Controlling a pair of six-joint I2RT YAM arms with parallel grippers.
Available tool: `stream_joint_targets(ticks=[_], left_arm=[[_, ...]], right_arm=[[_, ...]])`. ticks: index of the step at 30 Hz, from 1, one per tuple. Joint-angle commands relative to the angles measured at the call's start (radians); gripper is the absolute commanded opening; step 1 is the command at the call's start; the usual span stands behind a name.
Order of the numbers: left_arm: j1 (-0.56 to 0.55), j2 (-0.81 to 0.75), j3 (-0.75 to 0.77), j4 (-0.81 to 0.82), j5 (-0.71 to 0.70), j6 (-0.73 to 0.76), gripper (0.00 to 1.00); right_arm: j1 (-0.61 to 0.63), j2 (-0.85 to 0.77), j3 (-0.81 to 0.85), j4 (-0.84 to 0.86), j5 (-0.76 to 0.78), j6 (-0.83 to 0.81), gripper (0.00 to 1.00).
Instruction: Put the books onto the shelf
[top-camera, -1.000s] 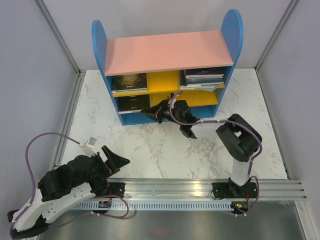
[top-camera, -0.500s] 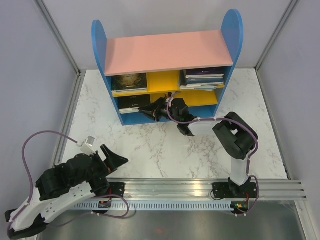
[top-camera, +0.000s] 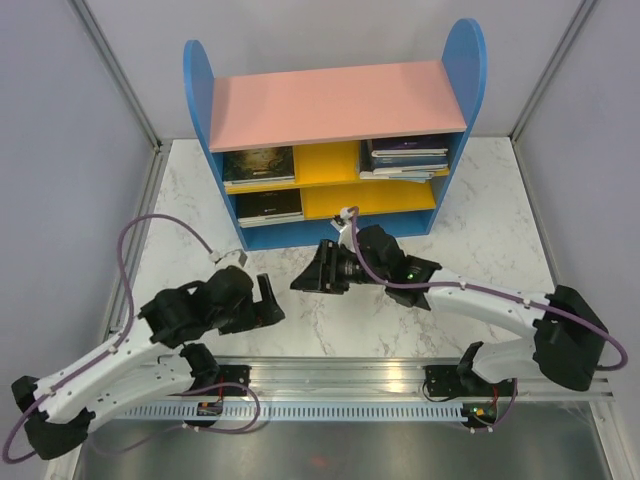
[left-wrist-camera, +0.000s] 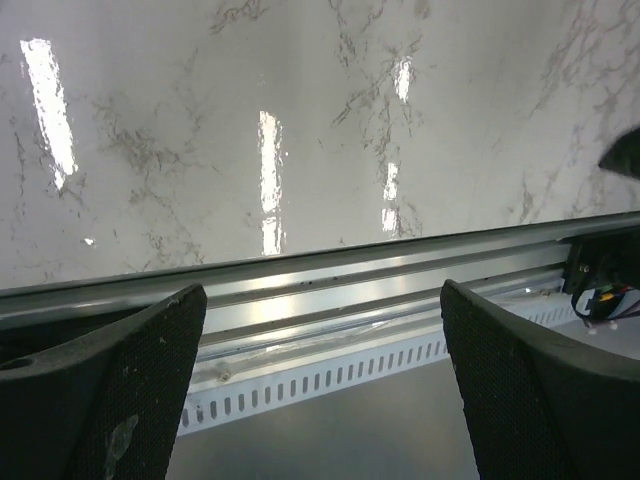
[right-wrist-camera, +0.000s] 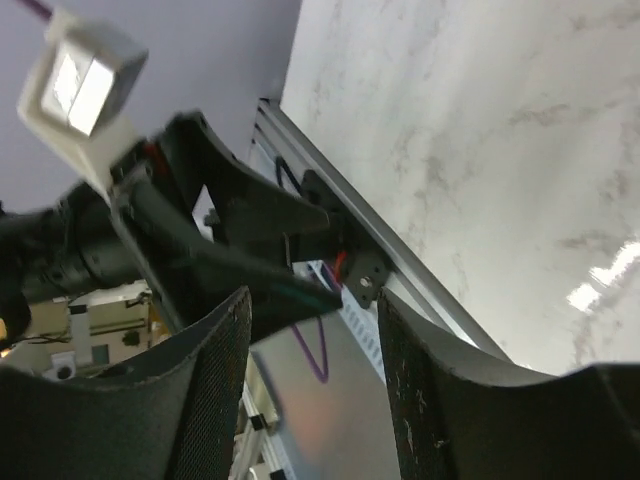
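The shelf stands at the back of the table, with blue sides, a pink top and yellow boards. A green-gold book lies on its upper left. A stack of dark books lies on its upper right, and a dark book on its lower left. My right gripper hangs open and empty over the marble in front of the shelf. In the right wrist view, the right gripper faces the left arm. My left gripper is wide open and empty; seen from the left wrist, the left gripper is above the rail.
An aluminium rail with the arm bases runs along the table's near edge. Grey walls enclose the marble table on both sides. A purple cable loops above the left arm.
My right gripper has pulled back out of the lower shelf toward the near edge and opened. The left arm has lowered its gripper a little.
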Motion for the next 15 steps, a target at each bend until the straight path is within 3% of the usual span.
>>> stream_joint_targets(ticks=[1, 5, 8, 11, 15], left_arm=[[0.151, 0.14, 0.031, 0.161, 0.155, 0.228, 1.0], [0.525, 0.228, 0.022, 0.245, 0.35, 0.396, 1.0], [0.685, 0.285, 0.065, 0.264, 0.366, 0.458, 0.99], [0.794, 0.337, 0.114, 0.288, 0.351, 0.51, 0.99], [0.862, 0.417, 0.156, 0.327, 0.343, 0.514, 0.98]], right_arm=[[-0.008, -0.097, -0.101, -0.125, 0.078, -0.115, 0.58], [-0.008, -0.168, -0.106, -0.227, 0.119, -0.164, 0.59], [-0.006, -0.198, -0.08, -0.287, 0.146, -0.202, 0.59], [-0.008, -0.227, -0.084, -0.318, 0.15, -0.218, 0.59], [-0.008, -0.284, -0.1, -0.355, 0.169, -0.234, 0.59]])
